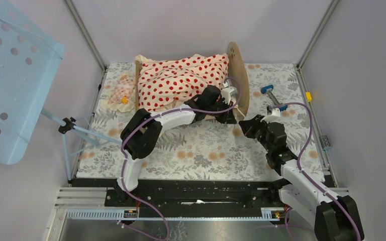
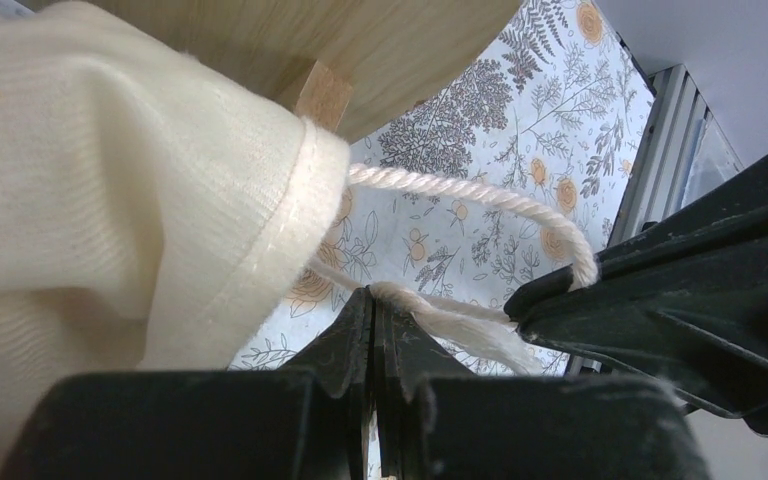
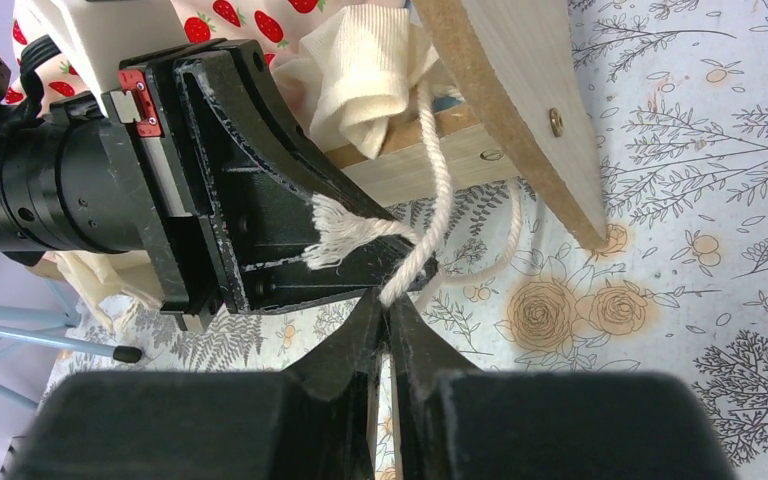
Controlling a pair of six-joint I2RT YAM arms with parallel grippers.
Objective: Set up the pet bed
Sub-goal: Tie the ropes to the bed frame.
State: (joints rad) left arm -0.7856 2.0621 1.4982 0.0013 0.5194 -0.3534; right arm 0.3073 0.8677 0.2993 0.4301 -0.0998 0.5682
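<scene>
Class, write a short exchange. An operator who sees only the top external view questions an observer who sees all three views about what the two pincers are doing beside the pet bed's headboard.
Operator: By the headboard, I cannot tell what the left pincer has.
Observer: It is shut on a white cord, close to the cord's frayed end.
Operator: And the right pincer?
Observer: It is shut on the same cord, right beside the left one.
</scene>
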